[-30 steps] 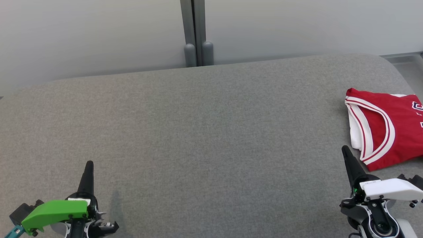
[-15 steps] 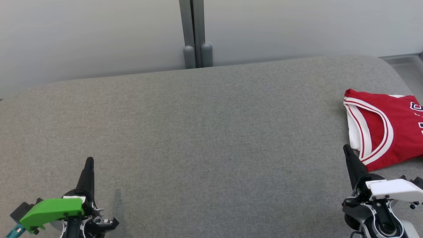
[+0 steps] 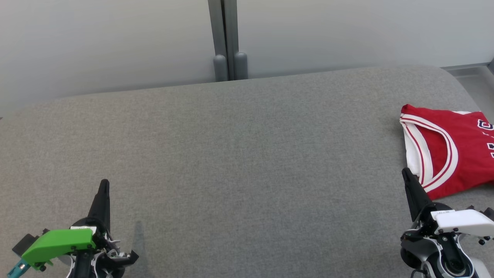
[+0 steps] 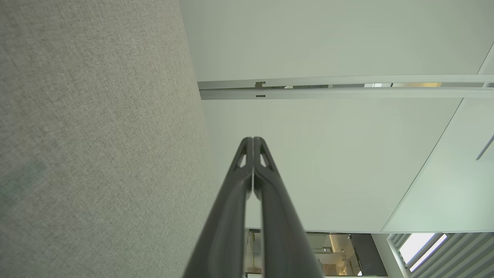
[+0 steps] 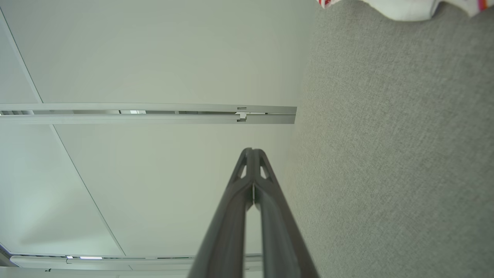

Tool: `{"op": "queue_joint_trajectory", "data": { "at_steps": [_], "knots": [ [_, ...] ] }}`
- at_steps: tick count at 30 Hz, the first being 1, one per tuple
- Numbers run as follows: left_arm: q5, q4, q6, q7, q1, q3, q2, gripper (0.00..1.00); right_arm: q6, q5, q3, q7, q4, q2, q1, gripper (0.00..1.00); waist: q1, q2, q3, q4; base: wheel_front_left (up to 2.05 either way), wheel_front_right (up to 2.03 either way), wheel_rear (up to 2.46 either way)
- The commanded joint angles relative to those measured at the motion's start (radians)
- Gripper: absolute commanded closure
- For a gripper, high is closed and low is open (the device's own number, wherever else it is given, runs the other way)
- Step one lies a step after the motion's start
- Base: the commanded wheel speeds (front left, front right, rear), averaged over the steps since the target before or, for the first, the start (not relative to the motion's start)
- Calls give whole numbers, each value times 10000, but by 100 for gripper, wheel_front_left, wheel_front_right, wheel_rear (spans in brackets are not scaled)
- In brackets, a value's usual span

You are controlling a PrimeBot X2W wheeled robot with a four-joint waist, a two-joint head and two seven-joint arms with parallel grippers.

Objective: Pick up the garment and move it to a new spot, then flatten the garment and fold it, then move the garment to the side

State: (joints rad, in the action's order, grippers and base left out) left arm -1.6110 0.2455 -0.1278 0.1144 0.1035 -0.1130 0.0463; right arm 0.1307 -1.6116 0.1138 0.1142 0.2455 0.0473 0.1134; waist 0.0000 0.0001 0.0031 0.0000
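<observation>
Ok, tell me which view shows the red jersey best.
The head view: the red jersey lies folded on the grey surface, striped trim and white sleeve clear, partly cropped. The right wrist view catches a white-and-red scrap at its top.

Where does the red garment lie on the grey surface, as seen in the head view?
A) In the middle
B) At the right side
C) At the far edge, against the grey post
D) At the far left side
B: the garment lies at the right side of the grey surface and runs out of the picture's right edge; the middle and left are bare fabric.
</observation>
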Motion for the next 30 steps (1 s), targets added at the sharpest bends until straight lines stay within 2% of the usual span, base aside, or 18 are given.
{"op": "queue_joint_trajectory", "data": {
  "at_steps": [1,30],
  "knots": [
    [-34,-14,-55,34,109,-27,73,100,0,-26,19,34,-43,56,-109,100,0,-1,0,0,0,0,0],
    [-35,-16,-49,33,108,-24,72,100,0,-27,18,33,-42,56,-108,100,0,-1,0,0,0,0,0]
  ]
}}
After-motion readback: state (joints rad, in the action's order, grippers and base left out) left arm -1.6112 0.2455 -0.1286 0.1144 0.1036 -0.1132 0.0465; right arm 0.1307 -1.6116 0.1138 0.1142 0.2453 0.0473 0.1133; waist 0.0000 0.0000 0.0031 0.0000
